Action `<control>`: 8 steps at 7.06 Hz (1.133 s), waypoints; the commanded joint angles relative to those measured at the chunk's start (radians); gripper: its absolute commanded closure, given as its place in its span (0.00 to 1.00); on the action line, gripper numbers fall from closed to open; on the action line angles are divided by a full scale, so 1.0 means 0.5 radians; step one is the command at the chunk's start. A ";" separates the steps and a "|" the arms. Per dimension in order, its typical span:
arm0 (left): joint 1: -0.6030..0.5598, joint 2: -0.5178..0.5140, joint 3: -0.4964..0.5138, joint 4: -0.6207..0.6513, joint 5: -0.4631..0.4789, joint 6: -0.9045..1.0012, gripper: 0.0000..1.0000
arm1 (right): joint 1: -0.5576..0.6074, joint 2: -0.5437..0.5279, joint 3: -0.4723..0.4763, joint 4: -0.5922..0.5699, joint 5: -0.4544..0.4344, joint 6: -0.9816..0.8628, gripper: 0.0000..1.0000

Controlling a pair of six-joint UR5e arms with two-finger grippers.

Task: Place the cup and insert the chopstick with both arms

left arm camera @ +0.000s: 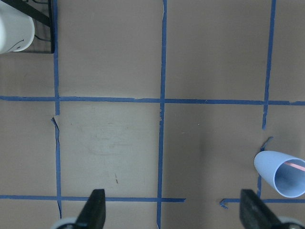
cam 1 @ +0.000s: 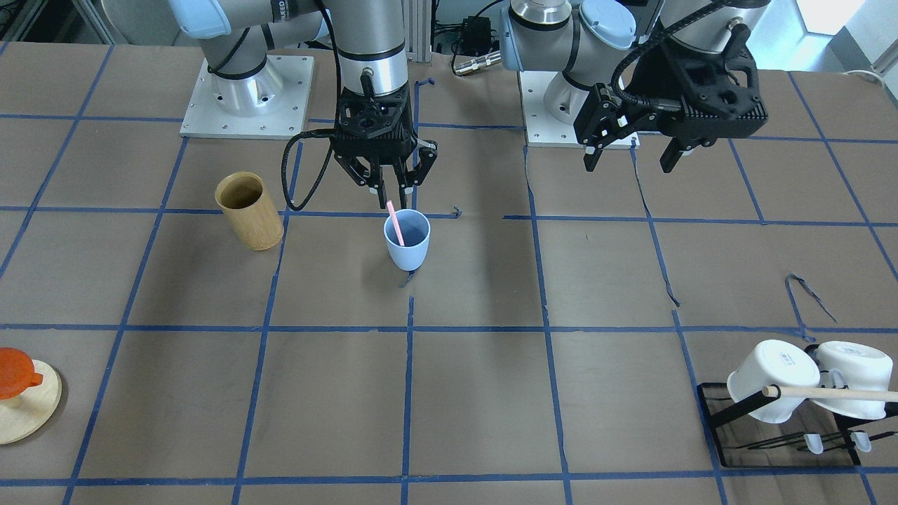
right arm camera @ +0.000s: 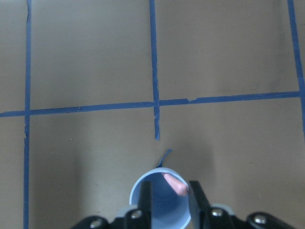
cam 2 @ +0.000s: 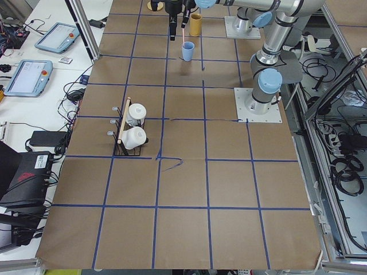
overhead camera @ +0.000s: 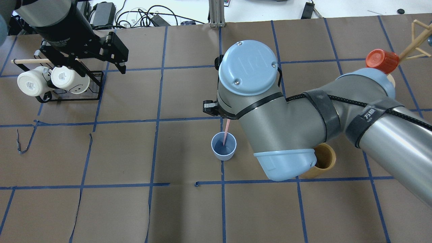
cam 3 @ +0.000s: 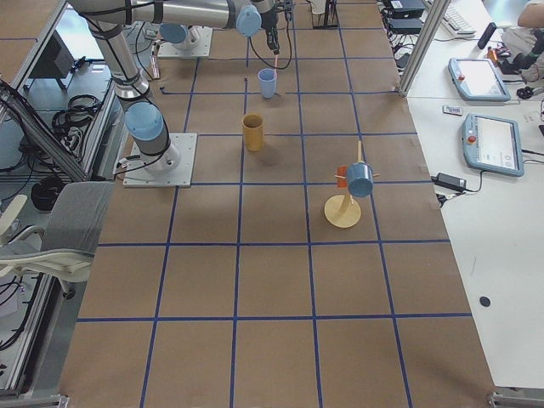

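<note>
The pink chopstick (cam 1: 396, 224) leans inside the light-blue cup (cam 1: 408, 251), which stands upright at table centre. The right gripper (cam 1: 388, 191) hovers just above it, fingers apparently parted and released. The left gripper (cam 1: 628, 167) is spread wide, holding nothing.

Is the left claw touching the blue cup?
Apart. Front view shows the left claw well to one side, table showing between it and the blue cup.
</note>
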State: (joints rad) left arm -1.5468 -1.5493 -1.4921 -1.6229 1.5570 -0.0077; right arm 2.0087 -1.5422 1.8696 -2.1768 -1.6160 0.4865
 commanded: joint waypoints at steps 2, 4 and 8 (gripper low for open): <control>-0.002 0.003 -0.001 0.000 0.000 0.000 0.00 | -0.032 0.001 -0.100 0.022 -0.032 -0.031 0.23; -0.002 0.003 0.002 0.000 0.000 0.000 0.00 | -0.163 0.001 -0.280 0.326 -0.035 -0.355 0.20; 0.001 0.003 0.011 0.003 0.000 0.000 0.00 | -0.556 -0.020 -0.560 0.837 -0.032 -0.861 0.18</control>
State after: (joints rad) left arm -1.5465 -1.5486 -1.4878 -1.6226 1.5566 -0.0077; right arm 1.7754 -1.5472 1.6153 -1.8103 -1.6241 0.1521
